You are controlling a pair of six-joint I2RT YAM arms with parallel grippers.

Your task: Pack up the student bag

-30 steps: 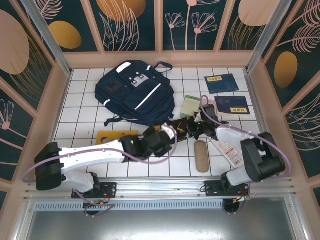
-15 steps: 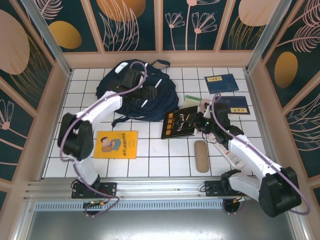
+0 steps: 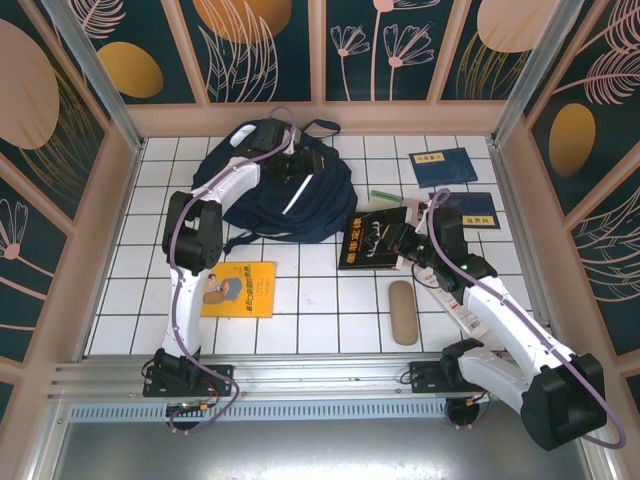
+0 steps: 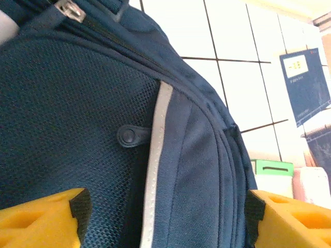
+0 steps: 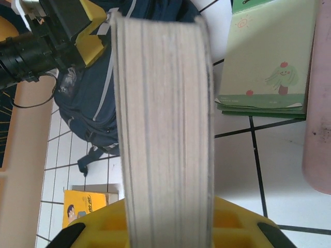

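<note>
— White-tiled desk (image 3: 300,320). Where's the bag (image 3: 305,212)?
— Far side. Left pincer (image 3: 300,165) hangs over its top, spread wide, holding nothing.
— Which step?
— Opening it, I'd judge. Next it must catch the zip (image 4: 70,10).
— And right of the bag?
— Right pincer (image 3: 402,245) is clamped on a black book (image 3: 370,243), which needs an opening first.

The far side of the bench (image 3: 320,300) is being taken up by the student bag (image 3: 262,200), over which the left arm (image 3: 225,195) is being stretched. The middle is being blocked by the black book (image 3: 370,240) clamped in the right hand (image 3: 398,244). Bare tiles are being left open between the yellow book (image 3: 238,289) and the brown pencil case (image 3: 402,312).
</note>
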